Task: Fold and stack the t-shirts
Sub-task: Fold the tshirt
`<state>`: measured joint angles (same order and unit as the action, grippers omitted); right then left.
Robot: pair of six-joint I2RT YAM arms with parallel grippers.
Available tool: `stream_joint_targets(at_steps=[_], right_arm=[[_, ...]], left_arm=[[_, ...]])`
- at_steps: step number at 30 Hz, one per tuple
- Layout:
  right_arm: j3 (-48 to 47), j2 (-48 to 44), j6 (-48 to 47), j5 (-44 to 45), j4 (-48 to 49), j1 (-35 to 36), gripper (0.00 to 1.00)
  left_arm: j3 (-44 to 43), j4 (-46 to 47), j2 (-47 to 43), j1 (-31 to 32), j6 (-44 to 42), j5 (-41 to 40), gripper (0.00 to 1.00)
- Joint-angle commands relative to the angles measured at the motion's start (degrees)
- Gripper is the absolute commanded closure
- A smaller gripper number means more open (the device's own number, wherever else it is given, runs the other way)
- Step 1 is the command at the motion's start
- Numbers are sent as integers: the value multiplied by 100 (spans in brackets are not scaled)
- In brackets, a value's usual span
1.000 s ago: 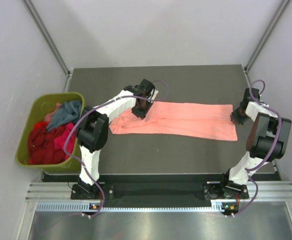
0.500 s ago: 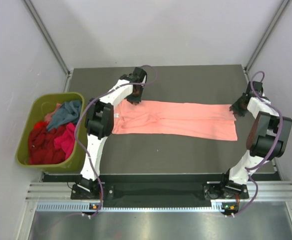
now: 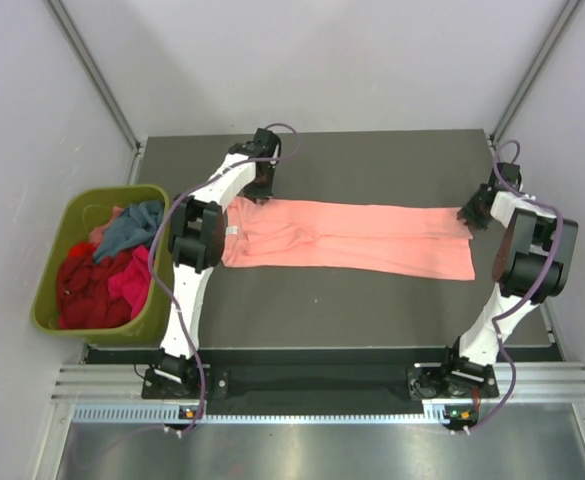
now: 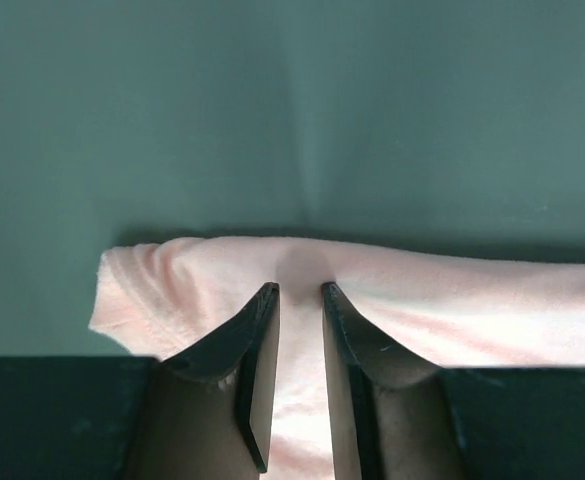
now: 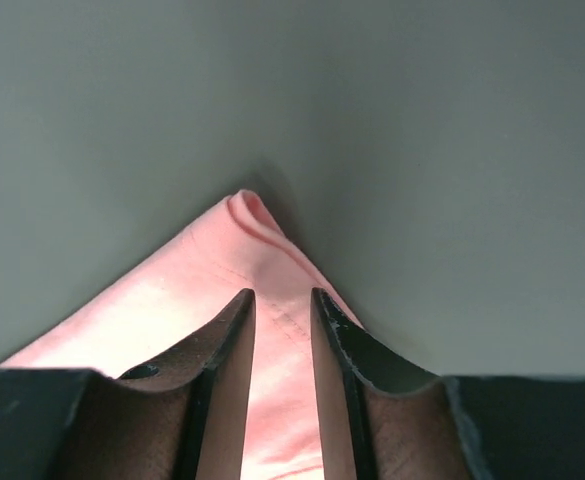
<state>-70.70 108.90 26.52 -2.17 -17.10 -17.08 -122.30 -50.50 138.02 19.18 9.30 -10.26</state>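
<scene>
**1. Left claw** point(image 4: 299, 288). Part open over the salmon-pink t-shirt point(image 4: 472, 310). The fingers are apart at the far edge of the cloth close to its left end. A small shadow on the fabric shows at the fingertips. A rounded fold of cloth projects to the left of the fingers.

**2. Right claw** point(image 5: 280, 293). Part open, with a narrow gap over the same shirt. The open fingers sit just inside the far right corner, and the rolled tip of that corner projects past the fingertips.

**3. Reason for the two-point placement (judgement).** With one claw at each end of the far edge, that edge can be drawn straight. In the top view it runs as a near-straight line between the claws. The near edge lies less even. Creases show in the left half.

**4. Shirt position.** The shirt lies on the dark counter point(image 3: 372, 310) as a long band running left to right, apparently doubled lengthwise. It occupies the middle, between the two arms.

**5. Remaining stock.** A heap of unfolded t-shirts point(image 3: 97, 280), red, magenta and teal-blue, sits in the olive-green bin point(image 3: 112, 191) beside the counter's left edge. Judgement: the task is at an early stage, and no shirt is stacked yet.
</scene>
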Motion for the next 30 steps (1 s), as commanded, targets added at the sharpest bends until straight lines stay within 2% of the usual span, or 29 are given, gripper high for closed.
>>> stream_joint_targets(at_steps=[1, 5, 6, 8, 10, 15, 21, 26, 30], right_arm=[[-260, -588, -191, 103, 85, 178, 70], [-182, -1133, -209, -19, -109, 617, 66], [-94, -1300, -235, -124, -57, 888, 65], [-50, -1389, -349, -572, 57, 1205, 63], [-67, -1346, -393, -1045, 294, 1715, 62], [-532, -802, -446, -1408, 576, 3120, 59], [-1541, 331, -560, -1804, 709, 4132, 57], [-2149, 1009, -666, -2041, 647, 4537, 56], [-2264, 1343, -780, -2191, 664, 4731, 55]], left_arm=[[-181, -258, -676, -90, 1, -169, 70], [793, -101, -1714, -90, 107, 199, 67], [1300, -39, -1917, -90, 116, 618, 67], [1786, 101, -2427, -90, 116, 998, 67], [2358, 119, -2769, -90, 186, 1385, 67], [3360, -3, -3009, -99, 239, 1483, 67], [4064, 303, -3088, -99, 309, 1853, 67], [4258, 392, -3088, -99, 362, 1747, 66], [4372, 523, -3097, -125, 362, 1686, 66]])
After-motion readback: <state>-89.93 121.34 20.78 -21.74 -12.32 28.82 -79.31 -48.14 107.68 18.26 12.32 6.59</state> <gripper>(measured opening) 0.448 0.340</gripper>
